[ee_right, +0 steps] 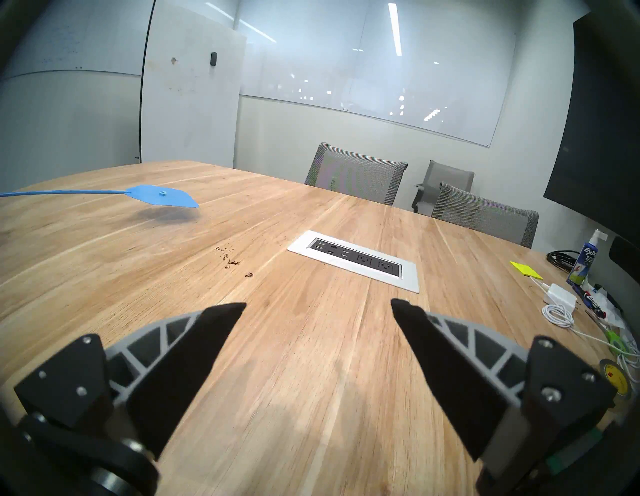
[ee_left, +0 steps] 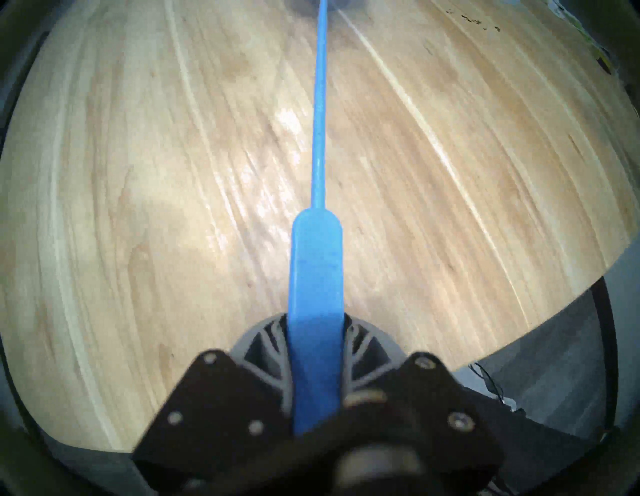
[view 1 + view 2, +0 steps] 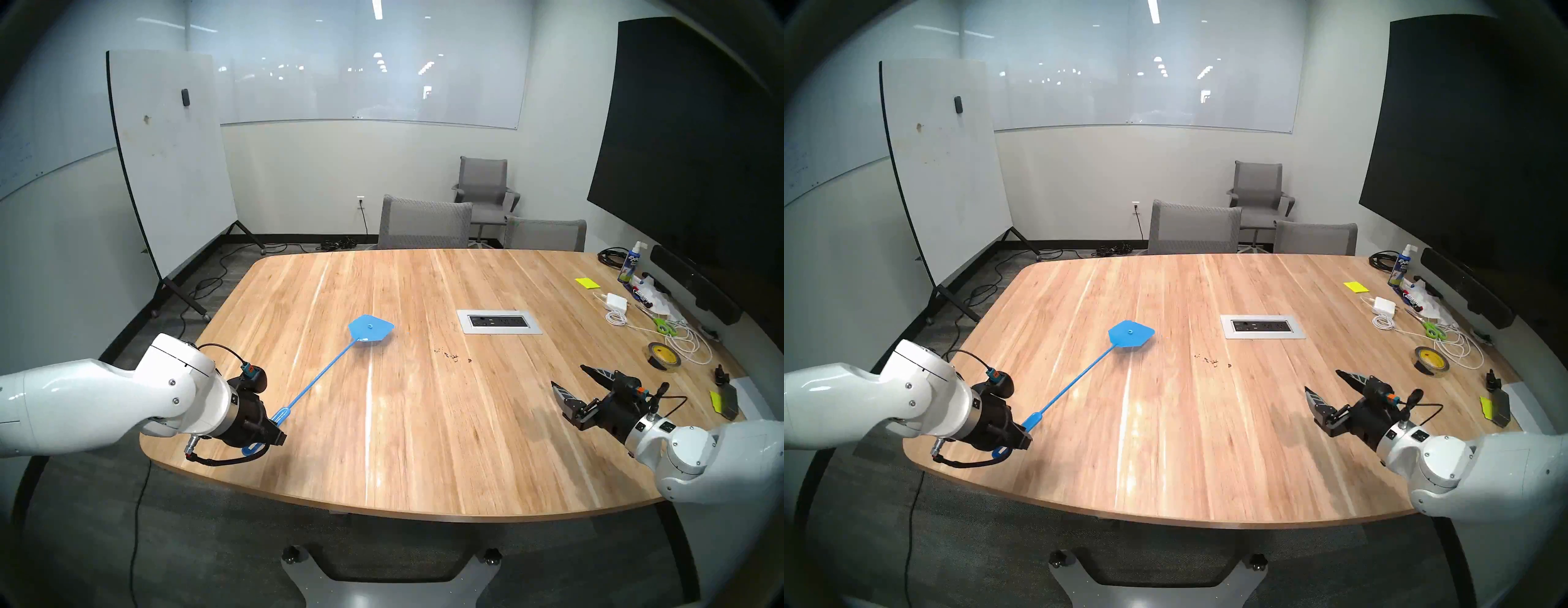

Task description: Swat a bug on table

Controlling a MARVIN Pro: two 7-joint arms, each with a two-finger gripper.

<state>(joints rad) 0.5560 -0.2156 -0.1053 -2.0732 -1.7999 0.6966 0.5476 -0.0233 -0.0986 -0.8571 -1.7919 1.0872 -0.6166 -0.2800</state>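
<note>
We are reaching over the desk [image 3: 424,424], a broad light wood-plank top with rounded corners that is lying under both of our arms. Set into it, ahead of our right claw [image 3: 572,384] and slightly to its right in the right wrist view, a silver power outlet panel [image 3: 499,321] is sitting flush with the planks.

Our left claw [image 2: 317,350] is clenching the wide grip of the blue swatter [image 3: 331,367], whose thin shaft is running straight out ahead of that claw. The swatter's head is hanging well beyond the left claw, and in the right wrist view it is floating just above the desk with a shadow beneath it, not touching the wood.

Our right claw is resting released, its two fingers spread wide with nothing between them, hovering low over the desk near the right edge.

The bug [image 3: 449,354] is showing as a scatter of tiny dark crumb-like bits on the desk. It is lying ahead of the right claw and to that claw's left, between the swatter's head and the outlet panel, nearer the panel. From the left claw it is sitting far ahead and off to the right of the shaft, apart from the swatter's head.
</note>
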